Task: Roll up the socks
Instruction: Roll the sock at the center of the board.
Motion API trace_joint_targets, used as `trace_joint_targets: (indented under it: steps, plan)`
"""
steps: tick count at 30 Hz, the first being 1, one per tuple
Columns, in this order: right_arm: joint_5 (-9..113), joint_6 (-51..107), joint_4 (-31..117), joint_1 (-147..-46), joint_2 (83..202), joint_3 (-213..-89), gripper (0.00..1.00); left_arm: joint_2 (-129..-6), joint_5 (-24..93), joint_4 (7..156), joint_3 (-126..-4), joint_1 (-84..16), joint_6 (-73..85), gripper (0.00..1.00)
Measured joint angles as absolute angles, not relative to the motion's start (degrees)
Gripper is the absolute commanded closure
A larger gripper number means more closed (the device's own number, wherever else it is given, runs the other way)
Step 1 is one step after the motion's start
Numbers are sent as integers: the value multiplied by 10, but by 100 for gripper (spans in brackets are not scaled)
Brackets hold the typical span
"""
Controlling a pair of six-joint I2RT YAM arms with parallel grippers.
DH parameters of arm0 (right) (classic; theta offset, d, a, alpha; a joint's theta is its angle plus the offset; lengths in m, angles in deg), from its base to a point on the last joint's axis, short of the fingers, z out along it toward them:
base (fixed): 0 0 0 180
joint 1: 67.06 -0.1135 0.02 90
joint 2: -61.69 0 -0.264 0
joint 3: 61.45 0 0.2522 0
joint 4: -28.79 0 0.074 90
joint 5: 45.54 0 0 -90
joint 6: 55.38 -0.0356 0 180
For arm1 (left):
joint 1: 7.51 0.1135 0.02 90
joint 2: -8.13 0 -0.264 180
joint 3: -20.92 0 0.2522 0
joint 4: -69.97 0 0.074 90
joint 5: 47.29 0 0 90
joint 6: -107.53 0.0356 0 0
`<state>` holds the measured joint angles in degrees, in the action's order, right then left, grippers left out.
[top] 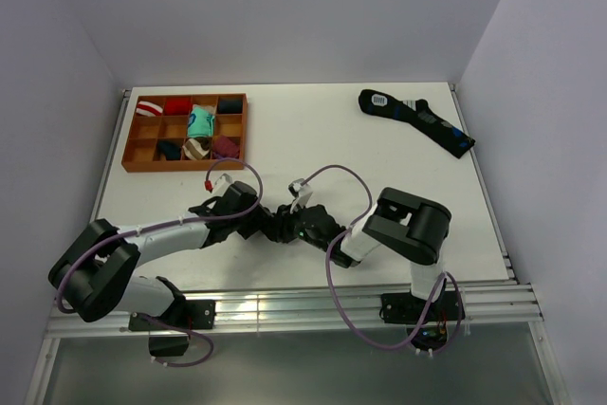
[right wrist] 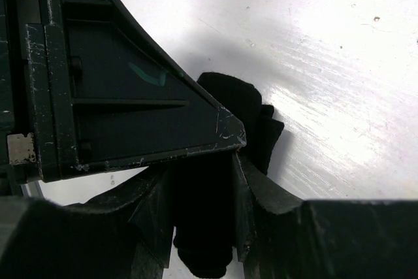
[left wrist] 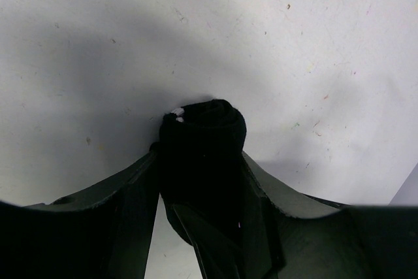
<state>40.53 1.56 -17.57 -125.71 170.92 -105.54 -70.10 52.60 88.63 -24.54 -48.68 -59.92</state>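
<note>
Where the two arms meet, low on the white counter (top: 313,130), the other things lie well apart from them. A brown tray (top: 185,167) sits at the far left, split into compartments, with rolled bundles (top: 200,122) in several: a red-and-white striped one, a teal one, a purple one and some dark ones. A long sock (top: 417,120), dark with blue marks and a white patch, lies flat at the far right. Purple cables (top: 346,177) loop over both wrists.

The tools crowd each other tip to tip. In the right wrist view the left tool's finger (right wrist: 130,96) is a dark wedge filling the upper left and hiding part of the sock.

The left tool (top: 266,223) (left wrist: 199,156) is clamped on the sock (top: 281,227), jaws partway apart, and the knit fills the gap between both fingers. The right tool (top: 294,227) (right wrist: 202,187) is clamped on the same sock from the other side, jaws set a bit narrower, with fabric pinched between them.

The sock (left wrist: 206,129) is black, soft knit, bunched into a thick roll. In the left wrist view its rounded end pokes out past the fingertips, with a small white fleck at the upper left edge. In the right wrist view the sock (right wrist: 241,106) shows a lumpy folded end past the fingers, on or just above the counter; I cannot tell which. More black fabric hangs low between the jaws. In the top view it is only a dark lump between the tools, with no detail readable.
</note>
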Motion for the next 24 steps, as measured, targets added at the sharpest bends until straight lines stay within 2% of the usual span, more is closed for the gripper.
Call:
trace_joint_targets:
  steps: [12,24]
  plan:
    - [417,9,-192,-1251,1718,-1056,91,-707,521,879,-246,-484,-596,45]
    - [423,-3,-198,-1250,1737,-1072,92,-657,499,919,-244,-451,-565,46]
